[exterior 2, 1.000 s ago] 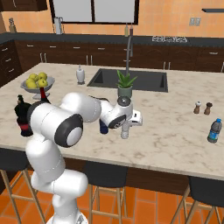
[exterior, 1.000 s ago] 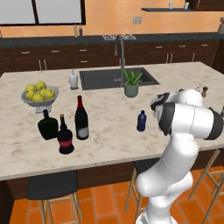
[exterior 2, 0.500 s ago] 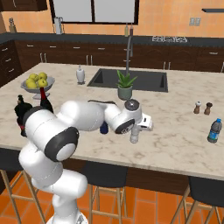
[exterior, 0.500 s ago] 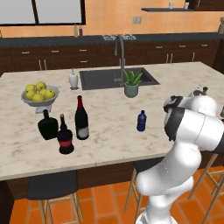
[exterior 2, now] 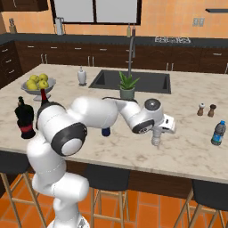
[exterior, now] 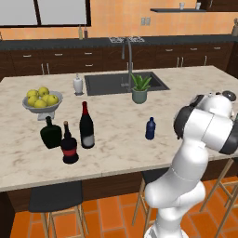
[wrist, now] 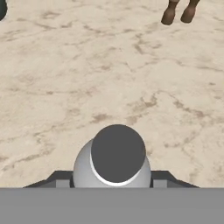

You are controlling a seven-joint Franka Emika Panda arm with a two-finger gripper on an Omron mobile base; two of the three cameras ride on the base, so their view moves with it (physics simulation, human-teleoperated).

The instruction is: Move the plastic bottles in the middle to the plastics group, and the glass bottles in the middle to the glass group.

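Observation:
My gripper (exterior 2: 156,133) is shut on a small pale grey bottle (exterior 2: 156,140) with a dark cap (wrist: 117,153), held upright low over the counter, right of the middle. Whether its base touches the marble I cannot tell. The small blue plastic bottle (exterior: 150,128) stands on the counter to its left, partly hidden under my forearm in the right base view (exterior 2: 105,132). Further left stands the tall wine bottle (exterior: 86,126) with its red neck. Beside it is the glass group, a squat green flask (exterior: 50,134) and a black bottle with a red band (exterior: 69,145).
A fruit bowl (exterior: 41,104), a white dispenser (exterior: 78,85), the sink (exterior: 123,83) and a potted plant (exterior: 139,90) sit toward the back. Two shakers (exterior 2: 206,109) and a blue water bottle (exterior 2: 217,132) stand at the right end. Stools line the front edge.
My arm has swung to the right along the counter, carrying the grey bottle away from the blue bottle. The other bottles have not moved.

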